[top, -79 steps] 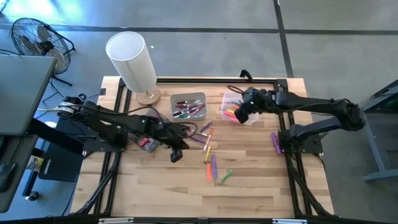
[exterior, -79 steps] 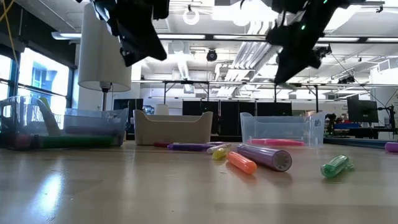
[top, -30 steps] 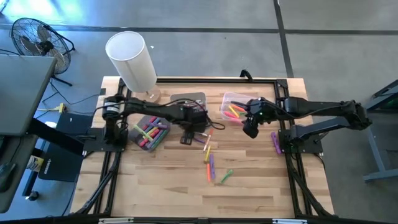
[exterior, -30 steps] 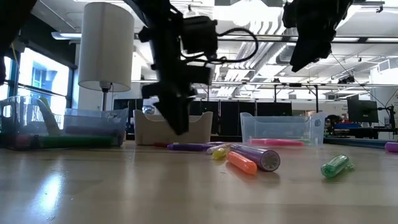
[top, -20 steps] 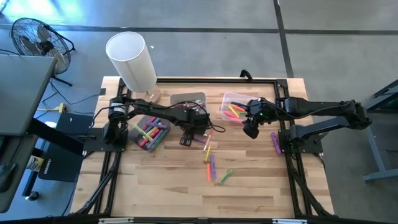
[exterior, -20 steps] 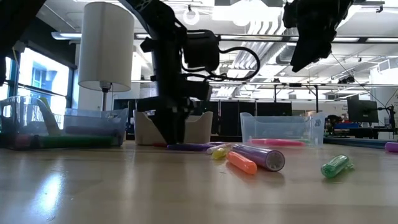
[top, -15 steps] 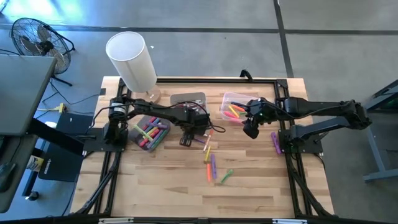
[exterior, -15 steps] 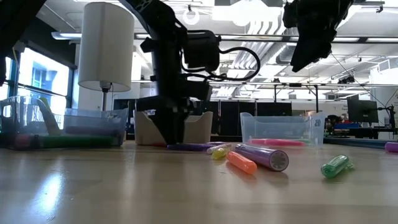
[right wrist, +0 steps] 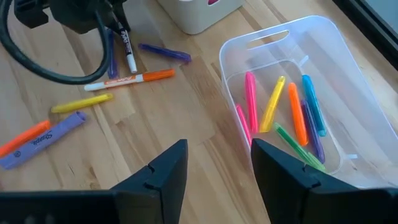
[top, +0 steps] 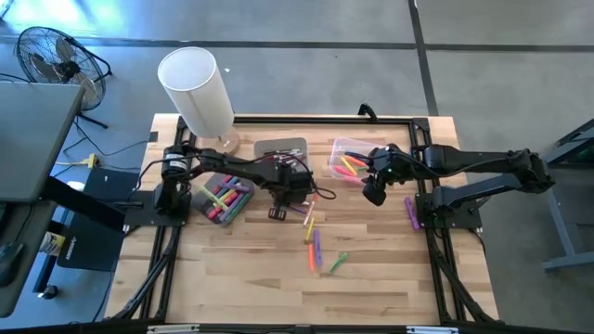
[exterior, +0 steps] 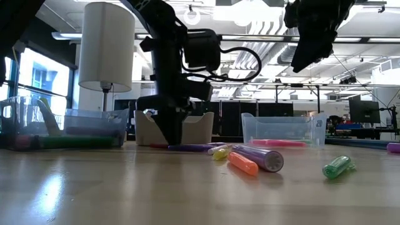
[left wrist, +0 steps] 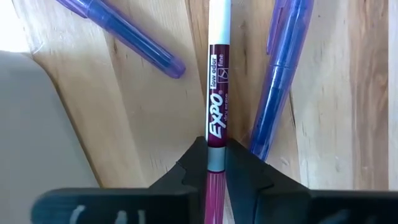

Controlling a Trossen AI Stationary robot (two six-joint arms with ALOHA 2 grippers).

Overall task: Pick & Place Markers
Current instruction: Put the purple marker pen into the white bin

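While on the table, left hand [left wrist: 216,163] clenched around maroon marker [left wrist: 216,106], right hand [right wrist: 219,163] released, raised.

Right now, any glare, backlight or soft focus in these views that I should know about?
Low view: bright ceiling lights and a window backlight the scene, so the left end effector shows as a silhouette; glare streaks the tabletop. Left wrist view: the Expo marker label is sharp; a corner is washed out white. High view: evenly lit.

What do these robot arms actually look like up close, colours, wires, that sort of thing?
Both arms are dark, slim and jointed. The left claw has black wedge-shaped fingers; a looping black cable hangs from that arm. The right claw has matching matte-black, angular fingers.
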